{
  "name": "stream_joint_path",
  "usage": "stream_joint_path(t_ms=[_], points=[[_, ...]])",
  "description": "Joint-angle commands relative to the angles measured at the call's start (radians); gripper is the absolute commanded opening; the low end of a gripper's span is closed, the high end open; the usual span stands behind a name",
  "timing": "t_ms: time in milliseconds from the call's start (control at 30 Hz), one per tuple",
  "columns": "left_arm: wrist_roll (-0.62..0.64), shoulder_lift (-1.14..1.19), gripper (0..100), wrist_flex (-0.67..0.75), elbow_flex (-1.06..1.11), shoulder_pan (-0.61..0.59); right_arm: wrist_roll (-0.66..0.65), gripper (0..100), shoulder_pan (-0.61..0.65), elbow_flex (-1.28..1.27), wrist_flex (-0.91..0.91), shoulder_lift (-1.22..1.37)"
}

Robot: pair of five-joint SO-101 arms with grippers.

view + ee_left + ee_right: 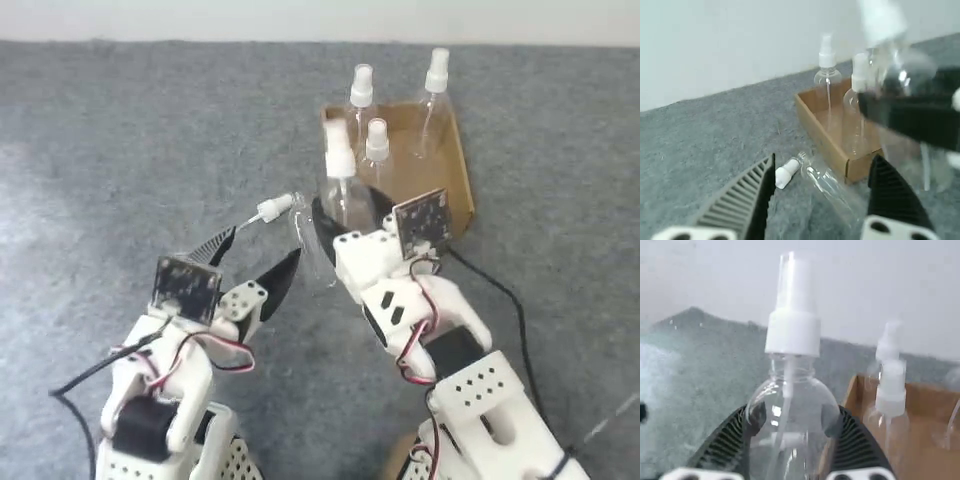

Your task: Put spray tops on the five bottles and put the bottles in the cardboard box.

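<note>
Between your right fingers (725, 440) a clear bottle (790, 415), its sprayer already on, stood upright, pinched at the body, just beside the cardboard box (448, 185) where three topped bottles (377, 140) stood. Just beyond the tips of your left fingers (747, 200), spread wide and holding nothing, the fifth bottle (827, 182) lay on the table (150, 130) with a white spray top (786, 173) at its neck.

Place: robotics lab bench or workroom setup.
Surface: counter (110, 130) covered in grey felt-like carpet.
Backdrop: bare white wall (730, 40).
Rig: left arm (165, 400), right arm (470, 380), loose wiring (232, 352) exposed.
</note>
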State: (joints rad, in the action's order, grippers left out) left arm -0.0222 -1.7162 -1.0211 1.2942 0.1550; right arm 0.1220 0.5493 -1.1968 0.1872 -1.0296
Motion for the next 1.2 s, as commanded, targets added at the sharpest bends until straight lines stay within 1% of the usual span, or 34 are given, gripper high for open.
stream_joint_path(t_ms=[0, 133, 233, 333, 433, 567, 667, 833, 933, 1033, 1167], points=[[-0.006, 0.081, 28, 0.061, -0.001, -0.002, -0.037, 0.6, -0.012, 0.176, 0.082, -0.022], [-0.008, 0.074, 28, 0.023, -0.002, 0.068, -0.044, 0.6, -0.012, 0.259, 0.133, 0.002], [-0.009, 0.026, 28, -0.034, -0.007, 0.123, -0.044, 0.6, -0.015, 0.321, 0.142, 0.093], [-0.032, -0.054, 28, -0.061, 0.001, 0.135, -0.041, 0.6, -0.007, 0.381, 0.131, 0.208], [-0.038, -0.112, 28, -0.08, 0.012, 0.137, -0.04, 0.6, 0.028, 0.442, 0.139, 0.309], [-0.043, -0.087, 28, -0.038, 0.035, 0.135, -0.04, 0.6, 0.082, 0.489, 0.157, 0.386], [-0.044, -0.057, 28, 0.021, 0.07, 0.133, -0.04, 0.6, 0.125, 0.54, 0.272, 0.378], [-0.044, -0.023, 28, 0.041, 0.071, 0.133, -0.04, 0.6, 0.173, 0.618, 0.475, 0.305], [-0.044, -0.023, 28, 0.041, 0.07, 0.129, -0.043, 0.6, 0.176, 0.617, 0.544, 0.239], [-0.043, -0.023, 28, 0.052, 0.07, 0.084, -0.043, 0.6, 0.171, 0.617, 0.616, 0.176], [-0.043, -0.018, 28, 0.064, 0.071, 0.077, -0.044, 0.6, 0.17, 0.617, 0.662, 0.119]])
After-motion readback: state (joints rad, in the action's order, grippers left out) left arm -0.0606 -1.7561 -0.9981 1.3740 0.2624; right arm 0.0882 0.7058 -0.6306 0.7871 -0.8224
